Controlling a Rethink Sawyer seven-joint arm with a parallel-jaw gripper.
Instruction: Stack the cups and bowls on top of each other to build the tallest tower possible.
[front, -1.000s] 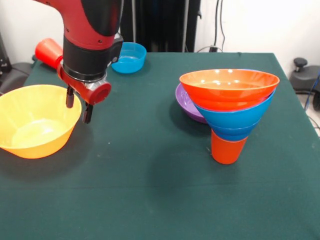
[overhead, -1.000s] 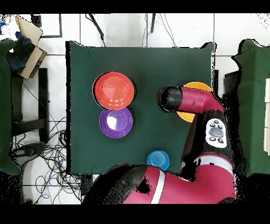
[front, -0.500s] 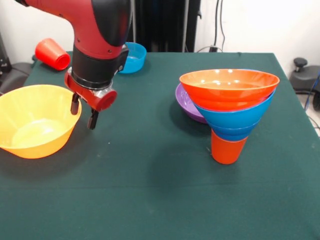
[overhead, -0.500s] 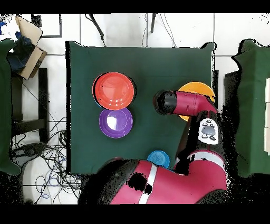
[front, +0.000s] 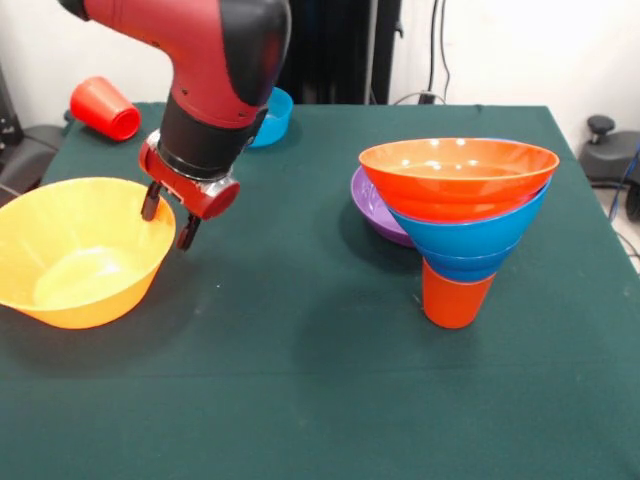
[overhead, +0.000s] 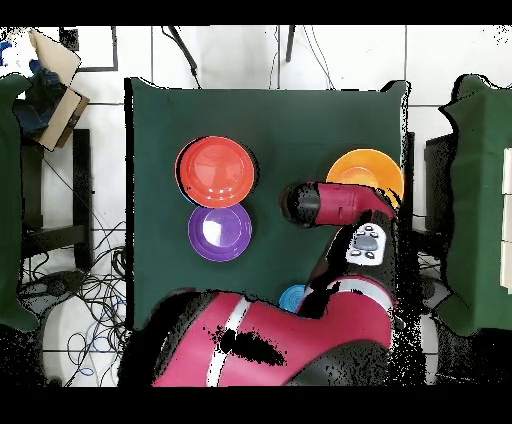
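My gripper (front: 168, 216) hangs open over the right rim of the large yellow-orange bowl (front: 75, 260), one finger inside the bowl and one outside. The bowl sits flat, its inside visible to the camera. On the right stands the tower (front: 458, 215): an upright orange cup (front: 455, 295) carrying two blue bowls and the orange-red bowl (front: 458, 175) on top. The wide purple bowl (front: 370, 205) rests right behind it. A red cup (front: 105, 107) lies on its side at the far left corner. In the overhead view the wrist (overhead: 300, 203) hides the fingers beside the yellow-orange bowl (overhead: 365, 170).
A small blue bowl (front: 272, 115) sits at the table's far side, half hidden by the arm. From above, the orange-red bowl (overhead: 215, 172) and purple bowl (overhead: 220, 232) lie side by side. The green table (front: 300, 380) ends close to the yellow-orange bowl on the left.
The arm came down a little so its fingers now straddle the yellow-orange bowl's rim. The bowl has shifted toward the front camera. The tower and other pieces stayed put.
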